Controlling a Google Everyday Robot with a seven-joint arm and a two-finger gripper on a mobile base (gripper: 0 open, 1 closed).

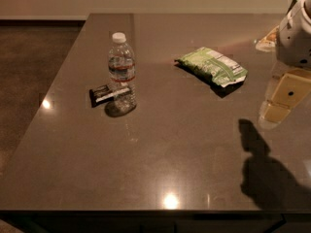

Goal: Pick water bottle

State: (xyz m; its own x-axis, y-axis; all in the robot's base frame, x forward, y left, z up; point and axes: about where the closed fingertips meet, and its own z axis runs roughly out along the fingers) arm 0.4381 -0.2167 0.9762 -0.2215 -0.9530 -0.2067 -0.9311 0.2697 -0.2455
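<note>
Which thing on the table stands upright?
The water bottle; the green snack bag and dark bar lie flat. The gripper hangs at far right.

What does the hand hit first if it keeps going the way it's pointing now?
Probably the bare dark polished tabletop just below it. The hand hangs at the right edge, pointing down; the green snack bag and clear ribbed plastic water bottle lie left of that line. Depth is unclear.
</note>
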